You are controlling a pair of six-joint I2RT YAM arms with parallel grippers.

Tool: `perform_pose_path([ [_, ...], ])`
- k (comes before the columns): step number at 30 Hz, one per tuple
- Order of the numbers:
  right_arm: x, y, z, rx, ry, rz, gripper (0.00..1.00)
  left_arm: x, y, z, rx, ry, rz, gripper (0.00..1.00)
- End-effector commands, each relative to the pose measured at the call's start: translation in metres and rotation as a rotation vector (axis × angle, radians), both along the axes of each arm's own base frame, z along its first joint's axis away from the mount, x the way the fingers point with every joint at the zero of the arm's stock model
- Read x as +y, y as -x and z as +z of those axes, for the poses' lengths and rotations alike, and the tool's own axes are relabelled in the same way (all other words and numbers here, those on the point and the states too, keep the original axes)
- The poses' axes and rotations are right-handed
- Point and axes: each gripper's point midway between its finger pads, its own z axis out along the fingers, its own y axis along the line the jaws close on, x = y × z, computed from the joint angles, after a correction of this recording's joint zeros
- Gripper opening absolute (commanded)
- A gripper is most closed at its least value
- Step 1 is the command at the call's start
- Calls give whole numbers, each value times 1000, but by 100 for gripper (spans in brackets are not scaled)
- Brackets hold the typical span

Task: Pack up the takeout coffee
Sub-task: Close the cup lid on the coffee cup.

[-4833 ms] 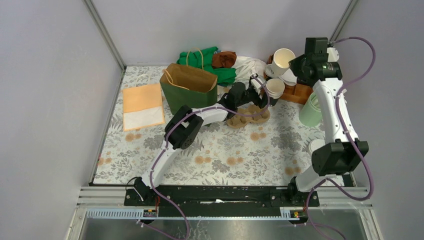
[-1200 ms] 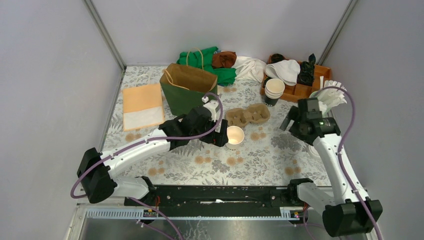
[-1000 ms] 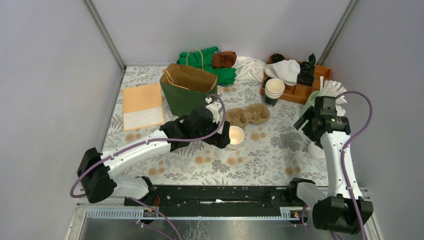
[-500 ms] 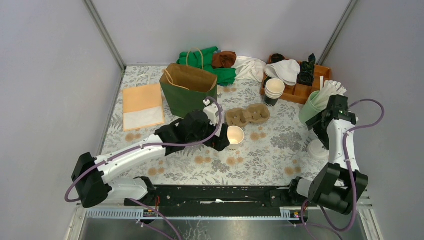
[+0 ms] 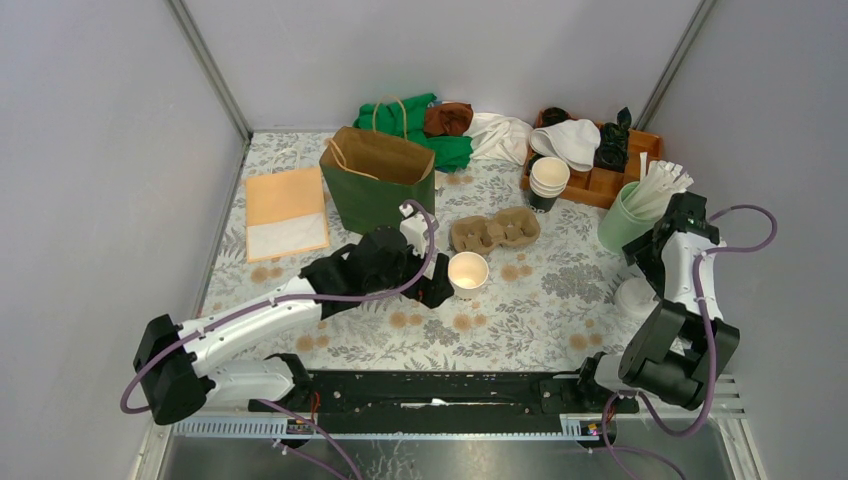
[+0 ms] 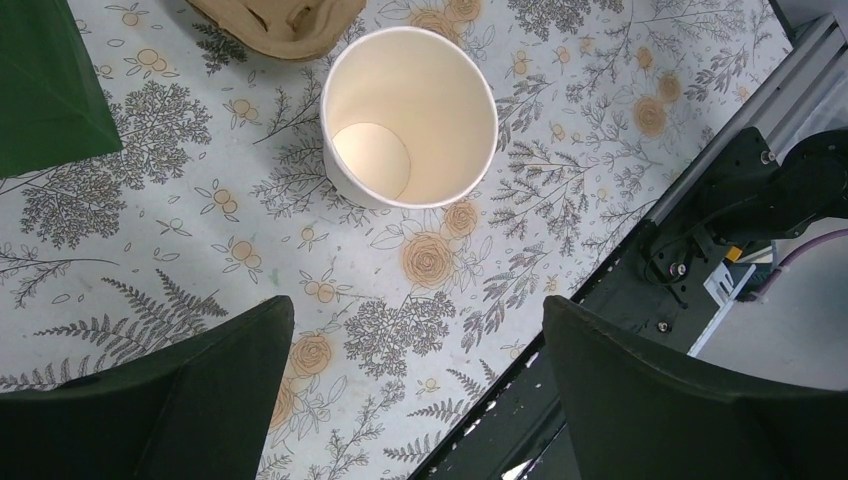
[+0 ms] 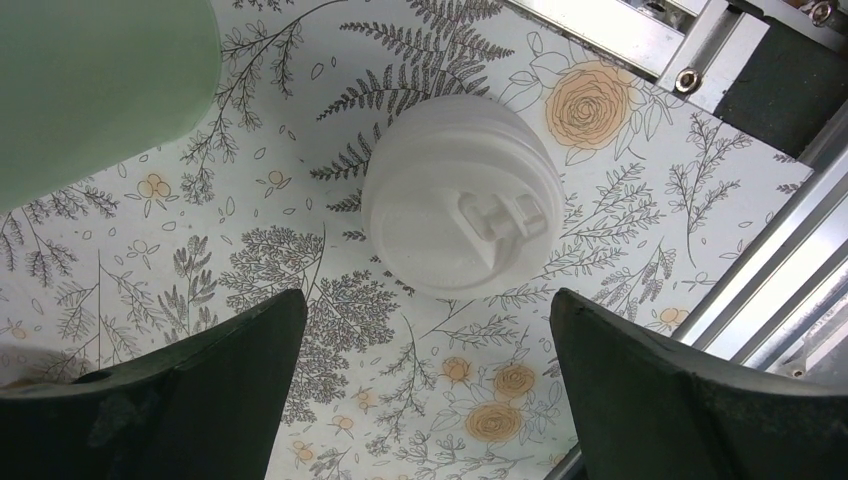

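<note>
Sitting close to the right edge of the tabletop, toward the near side, a low stack of loose round white lids shows from above the top one's raised sip spout. The right gripper [image 7: 425,300] hangs straight over it with jaws spread wide, nothing between them and no finger touching the lids. Just beside the stack, on its far side, stands a pale green tumbler [image 5: 620,222] with white sticks poking out of it.

Out in the middle of the tabletop the left gripper [image 6: 415,310] is likewise wide open and empty. An open paper cup [image 6: 410,115] stands upright just off its fingertips — no lid, nothing inside. A brown cup carrier [image 5: 495,230] lies just behind that cup, toward the far edge, and a green paper bag [image 5: 378,180] stands to the carrier's left, mouth open.

In the far right corner a wooden tray [image 5: 600,182] has a stack of paper cups [image 5: 548,180] at its left end. A flat orange-and-white sheet [image 5: 285,212] lies along the left edge.
</note>
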Motion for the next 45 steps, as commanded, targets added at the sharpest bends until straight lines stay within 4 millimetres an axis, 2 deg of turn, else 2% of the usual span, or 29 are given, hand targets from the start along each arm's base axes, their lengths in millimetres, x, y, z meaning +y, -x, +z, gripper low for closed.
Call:
perform_pose_path([
  [1,-10,1,-4,6,39,-21,100,-1,2,16,-50,41,-26,99],
  [10,-9,9,-30,65,20,-33,100,7,1,11,-60,5,-14,99],
  [27,-17,4,-56,107,29,-24,100,10,0,0,-37,-27,2,99],
  [30,-18,4,-53,102,33,-24,94,9,0,-2,-37,-33,0,99],
  [34,-18,5,-39,83,47,-26,88,7,-2,-2,-39,-40,-6,99],
  [40,-11,10,-17,72,28,-37,89,1,-4,-3,-39,-39,-19,99],
  [45,-2,4,-6,28,-17,-43,93,-3,-5,-1,-42,-34,-30,99],
])
